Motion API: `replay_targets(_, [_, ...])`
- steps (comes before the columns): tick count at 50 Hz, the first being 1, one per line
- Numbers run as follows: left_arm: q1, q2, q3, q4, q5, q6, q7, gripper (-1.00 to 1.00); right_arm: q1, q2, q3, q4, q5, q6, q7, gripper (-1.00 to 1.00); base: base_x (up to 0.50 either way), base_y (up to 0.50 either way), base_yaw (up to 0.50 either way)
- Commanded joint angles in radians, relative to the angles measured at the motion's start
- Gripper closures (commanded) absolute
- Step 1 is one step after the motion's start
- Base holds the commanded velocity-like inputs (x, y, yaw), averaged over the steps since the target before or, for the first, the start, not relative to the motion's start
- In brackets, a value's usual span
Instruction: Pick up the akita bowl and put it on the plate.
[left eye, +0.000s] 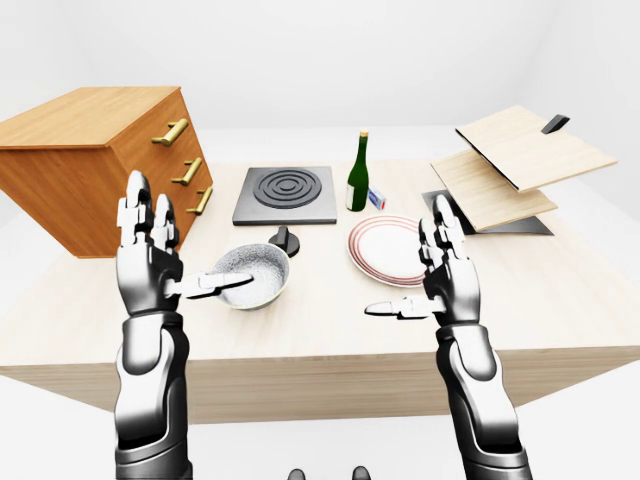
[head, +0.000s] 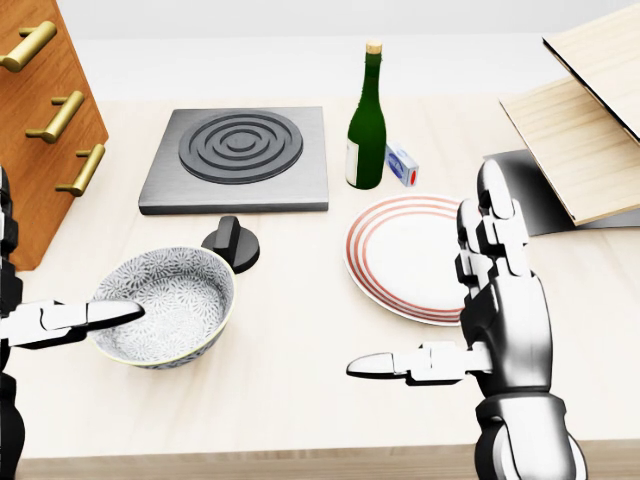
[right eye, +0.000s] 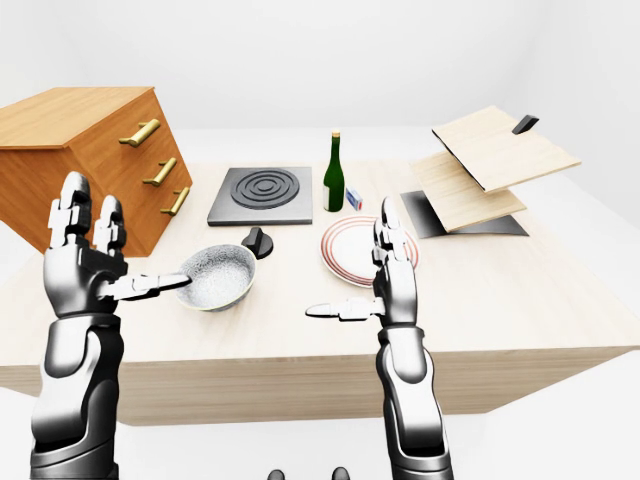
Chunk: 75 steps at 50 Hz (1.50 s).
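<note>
left robot hand (left eye: 148, 270) wide; right robot hand (head: 505, 320) wide | head view crops left fingers (left eye: 133, 208)

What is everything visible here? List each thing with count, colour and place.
akita bowl: one, grey-white, head view's lower left
plate: one, white, red rings, right of bowl
hotplate: one, dark grey, above bowl
knob: one, black, between hotplate and bowl
bottle: one, green, above plate
small box: one, blue-white, right of bottle
drawer cabinet: one, brown, far left
boards: two, pale wood, far right
table: one, light wood, under all
left hand: one, silver, open, left of bowl
right hand: one, silver, open, at plate's right
</note>
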Motion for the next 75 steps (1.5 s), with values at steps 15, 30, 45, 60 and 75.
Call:
replay_targets(15, [-0.101, 0.209, 0.222, 0.241, -0.141, 0.0, 0.058, -1.0, -0.001, 0.002, 0.004, -0.014, 0.002, 0.0, -0.005, -1.0, 0.0, 0.0, 0.0])
replay_targets(30, [-0.113, 0.296, 0.293, 0.368, -0.206, 0.0, 0.129, -1.0, -0.002, 0.001, 0.001, -0.033, 0.005, 0.0, -0.011, -1.0, 0.0, 0.0, 0.0])
replay_targets(45, [-0.109, 0.34, 0.325, 0.482, -0.261, 0.0, 0.172, -1.0, -0.001, 0.003, 0.002, -0.025, 0.016, 0.0, -0.009, -1.0, 0.0, 0.0, 0.0])
replay_targets(60, [-0.097, 0.377, 0.346, 0.533, -0.303, 0.0, 0.185, -1.0, -0.008, 0.004, -0.005, -0.009, 0.033, 0.0, -0.027, -1.0, 0.0, 0.0, 0.0])
replay_targets(75, [-0.098, 0.378, 0.358, 0.528, -0.315, 0.0, 0.225, -1.0, -0.013, 0.006, 0.004, -0.018, 0.055, 0.0, -0.027, -1.0, 0.0, 0.0, 0.0])
